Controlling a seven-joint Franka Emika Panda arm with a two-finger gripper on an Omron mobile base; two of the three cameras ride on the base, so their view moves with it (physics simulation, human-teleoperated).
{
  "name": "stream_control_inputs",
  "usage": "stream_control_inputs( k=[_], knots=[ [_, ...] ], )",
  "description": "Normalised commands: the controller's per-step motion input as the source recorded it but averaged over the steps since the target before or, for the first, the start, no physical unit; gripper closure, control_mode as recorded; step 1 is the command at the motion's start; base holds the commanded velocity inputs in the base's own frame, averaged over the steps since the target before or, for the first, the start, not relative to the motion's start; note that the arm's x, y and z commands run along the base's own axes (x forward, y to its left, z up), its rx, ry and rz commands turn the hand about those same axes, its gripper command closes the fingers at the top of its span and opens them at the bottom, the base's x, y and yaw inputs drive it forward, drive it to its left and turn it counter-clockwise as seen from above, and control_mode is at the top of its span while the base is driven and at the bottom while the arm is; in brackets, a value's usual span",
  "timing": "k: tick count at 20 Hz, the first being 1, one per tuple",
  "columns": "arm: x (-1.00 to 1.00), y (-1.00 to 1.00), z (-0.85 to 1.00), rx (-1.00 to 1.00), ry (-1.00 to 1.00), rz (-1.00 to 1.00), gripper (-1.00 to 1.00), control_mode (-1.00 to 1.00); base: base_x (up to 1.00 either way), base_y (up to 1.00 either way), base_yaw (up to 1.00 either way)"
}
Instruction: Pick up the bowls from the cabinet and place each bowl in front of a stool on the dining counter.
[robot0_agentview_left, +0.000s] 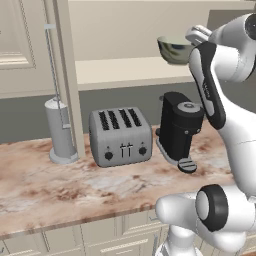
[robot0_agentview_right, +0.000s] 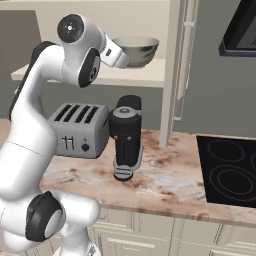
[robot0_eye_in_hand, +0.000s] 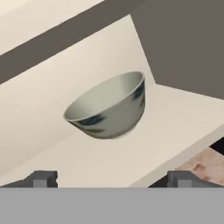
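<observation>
We are at the first step: reaching into the open cabinet (robot0_agentview_right: 175, 60) for a bowl (robot0_eye_in_hand: 108, 106), with nothing carried to the dining counter yet.

The cabinet's pale shelf (robot0_agentview_left: 120, 72) runs above the marble worktop (robot0_agentview_left: 60, 185), where a toaster (robot0_agentview_left: 120, 136) stands on the left and a black coffee machine (robot0_agentview_left: 179, 129) on the right. The grey-green bowl with its cream inside sits upright on that shelf, toward its right end.

Our gripper (robot0_eye_in_hand: 112, 178) has its jaws spread wide and holds nothing. In the hand view the bowl lies straight ahead of the fingertips (robot0_eye_in_hand: 41, 178), centred between them but clearly apart.

As we judge it, the next move is to advance along the shelf until one finger passes inside the rim and one outside, then close on the wall.
</observation>
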Motion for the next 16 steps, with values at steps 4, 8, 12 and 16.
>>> stream_control_inputs(
  k=[4, 8, 12, 16],
  knots=[
    [0.31, -0.01, -0.14, 0.0, 0.0, 0.0, -1.0, -1.0, 0.0, 0.0, 0.0],
    [0.32, 0.0, -0.11, 0.0, 0.0, 0.0, -1.0, -1.0, 0.0, 0.0, 0.0],
    [0.31, -0.06, 0.0, 0.01, 0.0, 0.0, -1.0, -1.0, 0.0, 0.0, 0.0],
    [0.32, -0.13, 0.0, 0.01, 0.01, 0.0, -1.0, -1.0, 0.0, 0.0, 0.0]
  ],
)
